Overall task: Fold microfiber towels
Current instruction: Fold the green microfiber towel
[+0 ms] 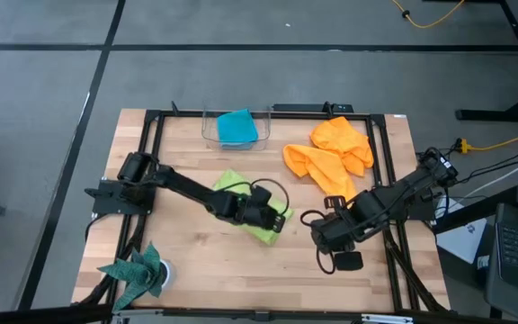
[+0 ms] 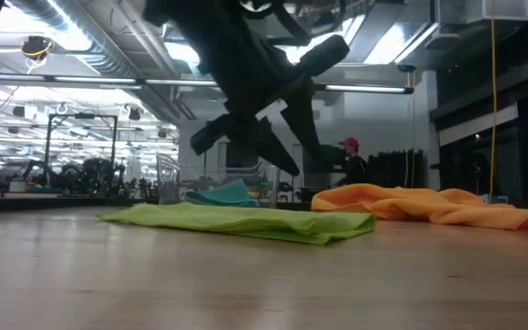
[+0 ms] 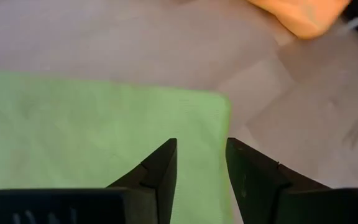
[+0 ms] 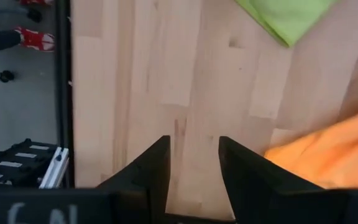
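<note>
Pale wooden tabletop (image 1: 196, 243) is spread at centre with a flat lime-green plush towel (image 1: 241, 193); the left gripper (image 1: 281, 216) is held over its 3 o'clock edge, fingers apart, empty. At 4 o'clock the right gripper (image 1: 313, 225) is parted, empty, crumpled orange towels (image 1: 335, 148) at 1 o'clock.

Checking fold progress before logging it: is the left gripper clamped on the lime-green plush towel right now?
No: in the left wrist view the left gripper is open, an empty gap showing between its fingers above the flat lime-green plush towel.

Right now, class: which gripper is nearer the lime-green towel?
Left. The left gripper hangs over the lime-green towel near its edge; the right gripper sits off it, over bare table beside the orange towels.
</note>
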`<move>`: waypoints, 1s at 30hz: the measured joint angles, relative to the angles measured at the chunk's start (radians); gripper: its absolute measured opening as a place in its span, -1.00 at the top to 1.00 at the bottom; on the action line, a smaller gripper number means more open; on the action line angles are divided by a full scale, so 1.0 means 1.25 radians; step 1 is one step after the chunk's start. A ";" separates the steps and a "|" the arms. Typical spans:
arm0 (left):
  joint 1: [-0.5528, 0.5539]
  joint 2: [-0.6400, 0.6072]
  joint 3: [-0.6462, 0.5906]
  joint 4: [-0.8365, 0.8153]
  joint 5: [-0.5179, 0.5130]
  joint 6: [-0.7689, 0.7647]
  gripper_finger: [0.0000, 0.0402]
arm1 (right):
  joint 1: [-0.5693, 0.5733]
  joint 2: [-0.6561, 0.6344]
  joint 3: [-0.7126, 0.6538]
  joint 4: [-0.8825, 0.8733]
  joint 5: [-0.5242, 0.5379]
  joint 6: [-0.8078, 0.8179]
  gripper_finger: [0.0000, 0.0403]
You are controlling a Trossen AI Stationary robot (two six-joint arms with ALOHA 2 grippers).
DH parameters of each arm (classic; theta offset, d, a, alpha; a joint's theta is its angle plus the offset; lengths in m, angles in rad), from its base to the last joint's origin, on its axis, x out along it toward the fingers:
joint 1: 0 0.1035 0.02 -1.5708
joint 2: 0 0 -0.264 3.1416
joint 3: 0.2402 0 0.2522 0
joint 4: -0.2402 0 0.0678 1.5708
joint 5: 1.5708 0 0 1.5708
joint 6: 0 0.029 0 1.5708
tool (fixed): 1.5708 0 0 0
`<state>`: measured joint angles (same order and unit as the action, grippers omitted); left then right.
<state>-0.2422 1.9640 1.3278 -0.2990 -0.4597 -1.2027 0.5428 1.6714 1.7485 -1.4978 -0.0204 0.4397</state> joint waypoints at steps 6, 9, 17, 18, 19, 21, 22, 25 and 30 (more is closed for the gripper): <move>-0.037 0.012 -0.040 0.097 -0.032 -0.016 0.35 | 0.017 0.000 0.000 0.093 0.001 0.001 0.31; -0.046 0.040 -0.043 0.115 -0.037 -0.018 0.35 | 0.023 0.000 0.000 0.118 0.002 0.001 0.31; -0.067 0.082 -0.039 0.132 0.012 -0.021 0.35 | 0.031 0.001 0.000 0.136 0.000 0.034 0.31; -0.070 0.081 -0.039 0.129 0.038 -0.021 0.35 | 0.031 0.001 0.000 0.136 -0.004 0.041 0.31; -0.075 0.081 -0.039 0.118 0.064 -0.018 0.35 | 0.033 0.001 0.000 0.136 -0.005 0.043 0.31; -0.088 0.081 -0.038 0.090 0.104 -0.017 0.35 | 0.035 0.001 0.000 0.136 -0.005 0.042 0.31; -0.095 0.078 -0.037 0.077 0.129 -0.018 0.35 | 0.038 0.001 0.000 0.136 -0.005 0.040 0.31; -0.120 0.075 -0.035 0.044 0.184 -0.032 0.35 | 0.042 0.001 0.000 0.136 -0.005 0.039 0.31; -0.172 0.065 -0.035 0.030 0.302 -0.075 0.35 | 0.052 0.001 0.000 0.136 -0.006 0.016 0.31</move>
<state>-0.4577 2.0451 1.2839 -0.2616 -0.0821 -1.2962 0.6076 1.6730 1.7481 -1.3281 -0.0273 0.4599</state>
